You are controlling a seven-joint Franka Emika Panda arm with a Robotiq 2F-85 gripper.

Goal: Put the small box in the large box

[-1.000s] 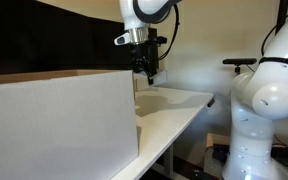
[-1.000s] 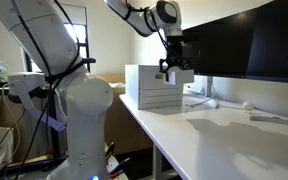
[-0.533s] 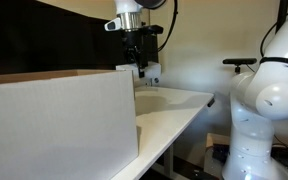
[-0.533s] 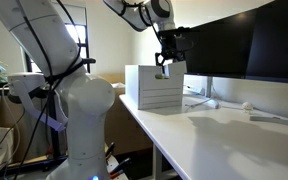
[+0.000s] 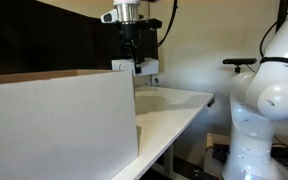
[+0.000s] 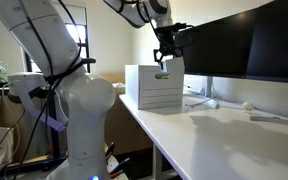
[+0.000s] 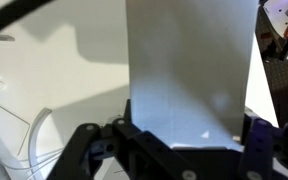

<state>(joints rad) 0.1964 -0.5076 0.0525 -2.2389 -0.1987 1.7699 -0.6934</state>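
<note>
Hand (image 6: 165, 57) has risen and slid toward the large box (image 6: 152, 90) over the last second. In both exterior views it now hangs just above that box's top edge, well clear of the counter (image 6: 234, 135). The hand is closed partway, clamped on the small box (image 7: 189, 70), which fills the wrist view as a plain white panel between the two fingers (image 7: 92, 150). In an exterior view the small box shows only as a white sliver under the hand, near the far corner of the large box. So the pick is done and the carry is under way. Cannot tell whether the hand is fully over the opening yet. Likely next: cross the rim, lower, let go. Risk: the small box clips the cardboard edge.
</note>
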